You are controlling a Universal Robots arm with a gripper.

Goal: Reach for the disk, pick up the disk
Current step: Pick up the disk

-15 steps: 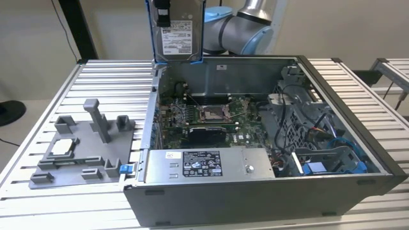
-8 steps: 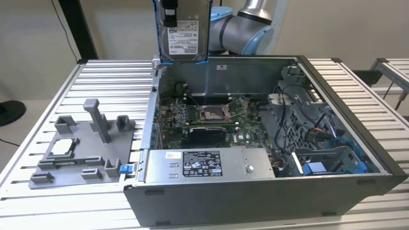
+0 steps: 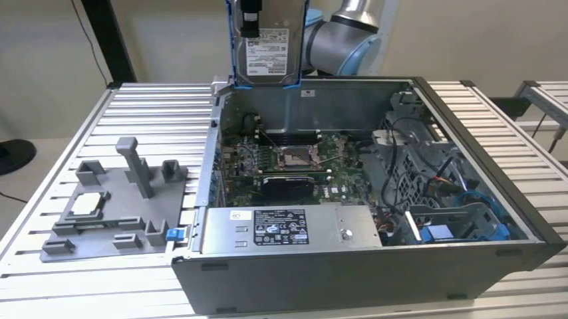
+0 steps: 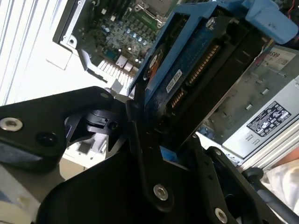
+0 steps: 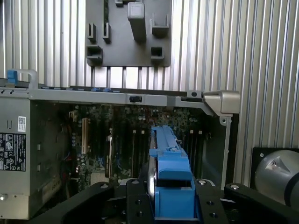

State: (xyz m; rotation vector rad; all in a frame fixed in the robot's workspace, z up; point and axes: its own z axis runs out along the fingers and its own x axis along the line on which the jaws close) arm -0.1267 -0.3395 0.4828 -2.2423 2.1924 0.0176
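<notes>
A ribbed metal table (image 3: pixel 106 119) carries an open computer case (image 3: pixel 355 266) beside a grey fixture plate (image 3: pixel 106 216), with a pale wall (image 3: pixel 169 40) behind. The end effector (image 5: pixel 172 205) pinches the disk (image 3: pixel 266 46), which hangs upright above the case.

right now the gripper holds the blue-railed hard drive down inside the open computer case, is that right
No. The gripper does hold the blue-railed hard drive, but lifted above the open computer case, not inside it; the exterior view shows this.
</notes>
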